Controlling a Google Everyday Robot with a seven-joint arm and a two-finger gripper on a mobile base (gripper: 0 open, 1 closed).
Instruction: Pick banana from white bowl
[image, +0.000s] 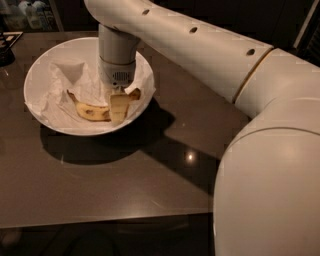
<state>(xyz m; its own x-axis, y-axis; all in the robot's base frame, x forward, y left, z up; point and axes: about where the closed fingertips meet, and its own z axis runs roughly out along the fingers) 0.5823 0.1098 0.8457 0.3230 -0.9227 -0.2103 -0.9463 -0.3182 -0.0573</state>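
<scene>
Banana lies in the white bowl, near-right part of it, on crumpled white paper; long axis runs left-right, curved with the belly toward the near rim and both ends turned up toward the far side; thin dark tip points left and far, the other end shows just right of the gripper; brown spots on the skin; gripper hangs straight down into the bowl from the pale arm, its tip right at the banana's right-of-middle stretch and covering it; looks to be touching the fruit, but cannot tell how wide it stands or whether it has hold of the banana; bowl sits at the far left of a dark glossy table, with a small light glint on the top; dark object at the far left edge; dim shelving with bottles behind.
</scene>
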